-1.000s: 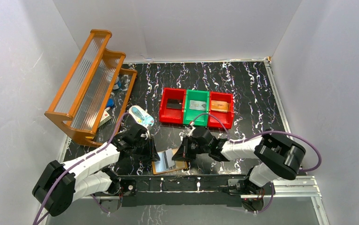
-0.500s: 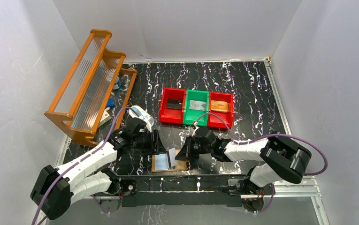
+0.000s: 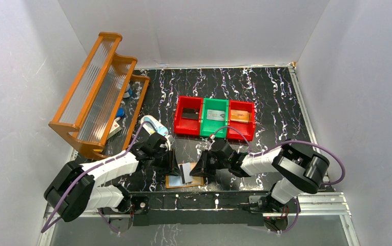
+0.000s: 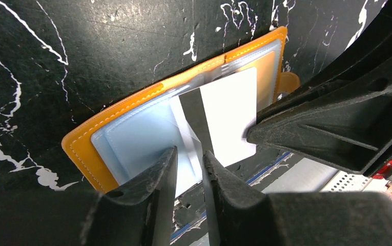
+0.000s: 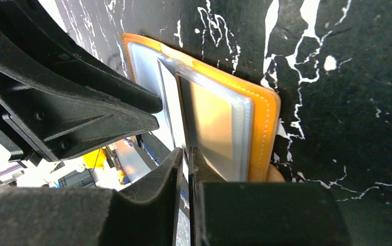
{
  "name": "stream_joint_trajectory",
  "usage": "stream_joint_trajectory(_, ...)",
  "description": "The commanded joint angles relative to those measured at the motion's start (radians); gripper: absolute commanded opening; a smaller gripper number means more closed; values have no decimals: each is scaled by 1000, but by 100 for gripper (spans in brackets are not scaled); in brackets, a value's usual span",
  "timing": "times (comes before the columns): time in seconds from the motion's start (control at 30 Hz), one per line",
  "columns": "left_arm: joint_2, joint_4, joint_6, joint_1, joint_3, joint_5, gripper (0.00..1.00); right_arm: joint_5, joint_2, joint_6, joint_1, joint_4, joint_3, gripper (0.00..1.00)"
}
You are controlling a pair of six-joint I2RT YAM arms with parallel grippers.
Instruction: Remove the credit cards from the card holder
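Observation:
The orange card holder [image 3: 174,182] lies flat near the table's front edge, its clear pockets facing up [image 4: 83,148] [image 5: 263,123]. A white credit card [image 3: 186,172] with a black stripe sticks up out of a pocket [image 4: 232,115]. My left gripper [image 3: 173,165] hangs over the card's left part, its fingers a narrow gap apart [image 4: 189,156]; the card shows through the gap. My right gripper [image 3: 200,171] comes from the right. Its fingers are almost together on the edge of the white card. One right fingertip [image 4: 250,136] touches the card's side.
A red bin [image 3: 188,124], a green bin [image 3: 215,126] and a second red bin [image 3: 241,128] stand in a row behind. A pale blue-and-white oval item [image 3: 152,124] lies at the left beside a wooden rack [image 3: 99,92]. A metal rail [image 3: 234,199] runs just before the holder.
My left gripper shifted a little over the card. The card stands steeper and shorter in view. The right gripper stayed at the holder.

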Motion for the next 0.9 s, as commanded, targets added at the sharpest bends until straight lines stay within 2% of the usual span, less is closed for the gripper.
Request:
stream_joint_trajectory(0.0,9,23,-3,-8,-25,-17,22,-21,20,26,-3,101,-5,20)
stream_joint_trajectory(0.17,14,29,-3,-13,-38,-24,19,-36,49,35,-4,137,12,26)
stream_joint_trajectory(0.53,-6,29,-5,-15,-51,-29,17,-53,120,37,-3,186,61,26)
stream_joint_trajectory(0.63,-8,30,-6,-15,-56,-30,16,-59,132,42,-3,197,68,23)
stream_joint_trajectory(0.77,-19,27,-5,-14,-56,-31,17,-37,99,37,-3,168,55,10)
stream_joint_trajectory(0.87,-45,16,-14,-15,-56,-45,22,-13,49,-11,-3,85,59,4)
